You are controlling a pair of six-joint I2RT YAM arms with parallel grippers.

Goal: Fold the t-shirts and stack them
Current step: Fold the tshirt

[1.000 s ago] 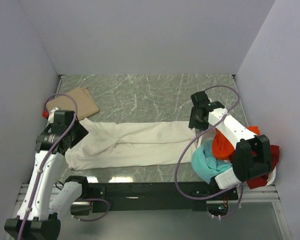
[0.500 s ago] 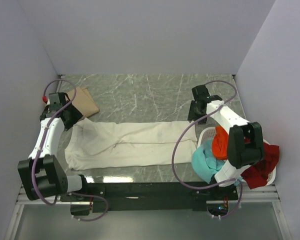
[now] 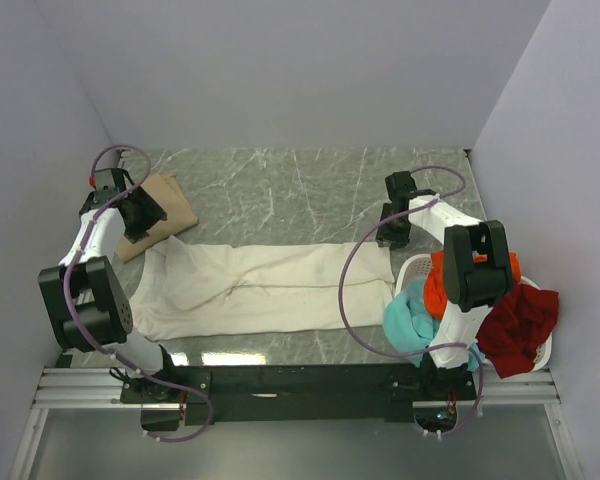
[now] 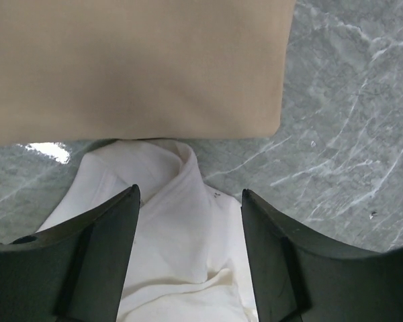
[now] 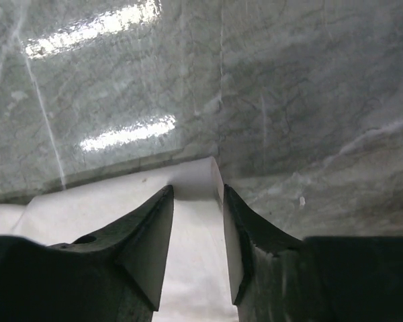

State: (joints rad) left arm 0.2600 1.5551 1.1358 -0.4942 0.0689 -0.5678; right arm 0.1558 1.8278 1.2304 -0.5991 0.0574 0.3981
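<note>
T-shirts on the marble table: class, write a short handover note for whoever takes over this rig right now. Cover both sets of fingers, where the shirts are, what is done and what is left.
Left fingers: open, over the cream shirt at its left end, beside the tan shirt.
Right fingers: open, either side of the cream shirt's far right corner.
Shirts: tan one folded at the far left of the table; cream one stretched across the middle; teal, orange and dark red in the basket on the right.
Done: tan shirt.
Left: finish folding the cream one, stack it, then the three in the basket.
</note>
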